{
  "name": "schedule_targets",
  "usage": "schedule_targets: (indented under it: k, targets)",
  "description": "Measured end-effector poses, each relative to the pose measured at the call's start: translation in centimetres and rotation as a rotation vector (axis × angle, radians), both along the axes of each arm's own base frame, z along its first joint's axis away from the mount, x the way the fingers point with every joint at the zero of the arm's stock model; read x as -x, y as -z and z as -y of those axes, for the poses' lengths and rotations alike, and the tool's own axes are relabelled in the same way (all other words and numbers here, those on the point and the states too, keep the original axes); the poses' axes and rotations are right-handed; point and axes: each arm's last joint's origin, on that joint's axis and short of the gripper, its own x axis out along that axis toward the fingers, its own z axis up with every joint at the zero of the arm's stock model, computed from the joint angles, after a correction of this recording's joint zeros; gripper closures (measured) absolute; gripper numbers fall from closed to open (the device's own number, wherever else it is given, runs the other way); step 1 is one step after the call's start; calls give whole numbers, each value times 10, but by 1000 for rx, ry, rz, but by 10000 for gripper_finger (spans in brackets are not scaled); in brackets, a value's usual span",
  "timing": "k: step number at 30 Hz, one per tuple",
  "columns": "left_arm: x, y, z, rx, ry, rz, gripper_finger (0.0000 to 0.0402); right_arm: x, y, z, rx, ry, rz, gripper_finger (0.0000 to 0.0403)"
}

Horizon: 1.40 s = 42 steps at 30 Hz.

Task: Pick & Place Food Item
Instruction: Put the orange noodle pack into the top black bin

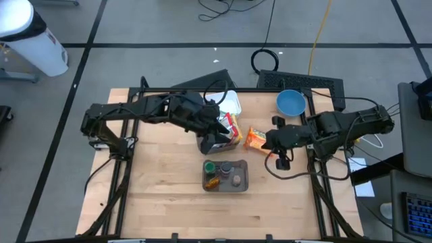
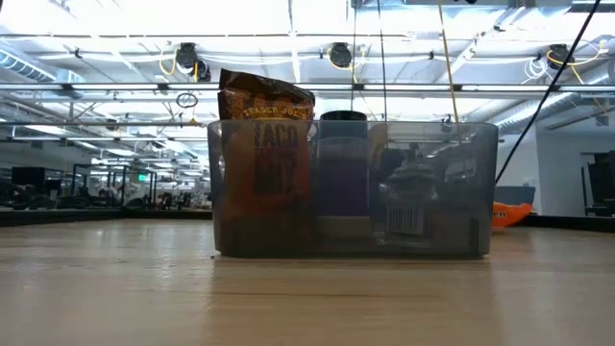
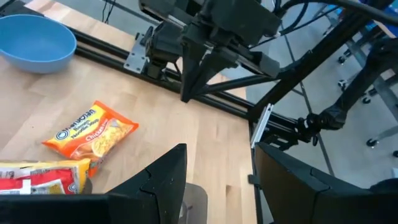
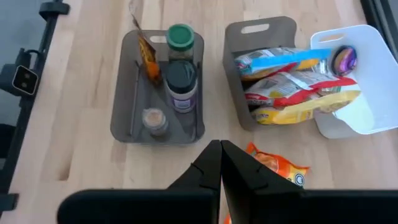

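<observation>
Your left gripper (image 1: pixel 217 132) hangs over the upright grey bin (image 4: pixel 258 37) near the table's middle. Its fingers (image 3: pixel 163 180) stand partly apart with nothing between them in the left wrist view; no item is held. That gap suits a slim packet, so treat it as a stance for reaching, not a grip.

Your right gripper (image 4: pixel 220 163) has its fingers pressed together and empty. It waits on the table's right side, high above the orange noodle packet's right end, clear of the left arm's working area.

The noodle packet lies flat on the bare wood, apart from every container, between the grey bin and the right arm. It is the only loose food item, so it is the likely pick target.

Red and yellow packets (image 4: pixel 292 87) spill from the grey bin toward the white bin (image 4: pixel 367 74). The low grey tray (image 1: pixel 244 177) in front holds jars and a seasoning pouch (image 2: pixel 259 106). A blue bowl (image 1: pixel 291 102) sits at the back edge.
</observation>
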Motion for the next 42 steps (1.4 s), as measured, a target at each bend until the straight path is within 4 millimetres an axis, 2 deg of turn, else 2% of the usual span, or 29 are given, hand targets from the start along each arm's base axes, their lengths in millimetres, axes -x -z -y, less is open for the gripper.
schedule_targets:
  k: [7,12,16,22,27,31,37,42]
  targets:
    - [3,5,3,0,8,-59,204,4,3,1,69,-72,-57,403]
    - [6,11,5,20,2,-131,204,23,10,2,160,-166,-215,379]
    - [7,12,8,30,2,-152,204,35,12,5,172,-174,-309,325]
    - [7,12,9,21,-6,-151,204,40,17,10,221,-149,-367,206]
    - [7,12,9,15,-16,-152,204,40,46,15,259,-145,-487,118]
    - [8,13,9,13,-17,-166,204,40,84,16,297,-191,-590,79]
    - [8,13,12,7,-13,-167,204,37,135,14,334,-61,-490,76]
    - [10,15,17,-4,-10,-189,204,37,151,6,435,-23,-376,87]
